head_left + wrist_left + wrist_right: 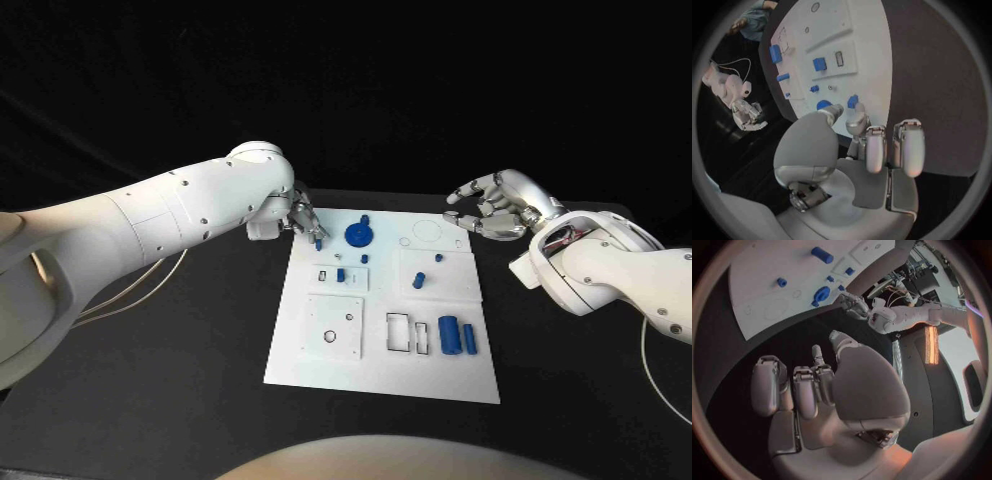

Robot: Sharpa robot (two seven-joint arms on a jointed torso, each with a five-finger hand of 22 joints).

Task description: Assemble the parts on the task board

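The white task board (382, 370) lies in the middle of the black table. My left hand (306, 220) hovers over its far left corner and reaches for a small blue part (319, 243); the left wrist view shows this part (852, 101) at the fingertips (856, 120). Just beside it a round blue part (359, 235) stands on the board. A blue block (418, 281) and two blue cylinders (459, 335) lie farther along. My right hand (498, 207) hangs beyond the far right corner, fingers curled in on nothing.
Rectangular cutouts (407, 333) and a square plate (336, 325) mark the board's near half. Thin cables (130, 290) trail over the table (173, 350) under my left arm. Bare black tabletop stretches on both sides of the board.
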